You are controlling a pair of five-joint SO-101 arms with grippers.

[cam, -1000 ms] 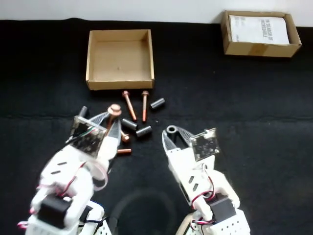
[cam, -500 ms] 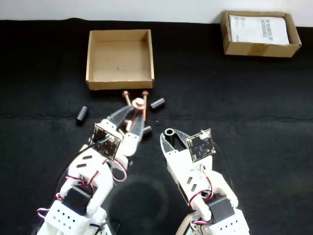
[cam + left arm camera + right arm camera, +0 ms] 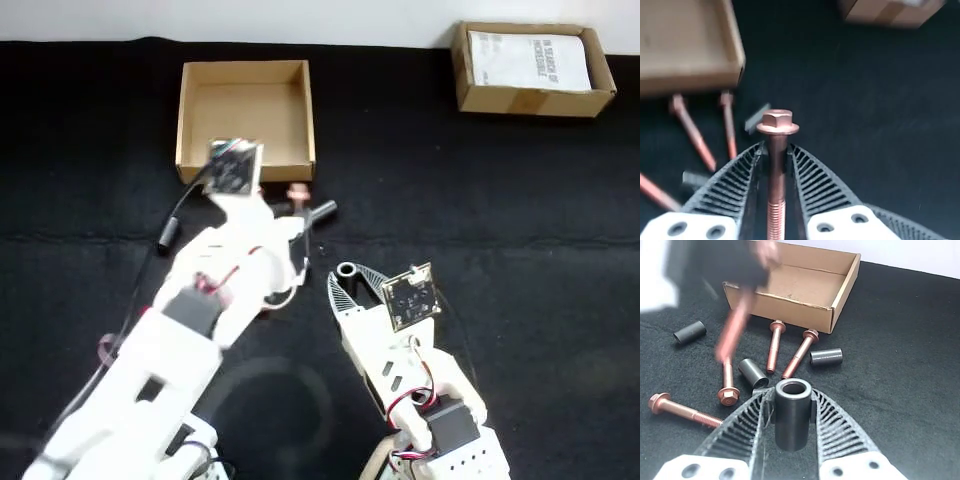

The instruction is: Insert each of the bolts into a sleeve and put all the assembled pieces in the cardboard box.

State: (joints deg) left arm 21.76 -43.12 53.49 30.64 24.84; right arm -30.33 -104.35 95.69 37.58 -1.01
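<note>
Left fingers grip bolt shank, head past tips; right fingers flank sleeve.

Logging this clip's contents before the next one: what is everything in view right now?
cardboard box: one, tan, open, nothing seen inside, far side of the cloth.
second box: one, tan, printed sheet inside, far right corner.
loose bolts: four, copper, on the cloth in front of the cardboard box.
loose sleeves: three visible, dark grey, among those bolts.
cloth: one, black, over the table.
left gripper: shut on held bolt, copper, by the box front.
right gripper: shut on held sleeve, dark grey, nearer the arm bases.
</note>
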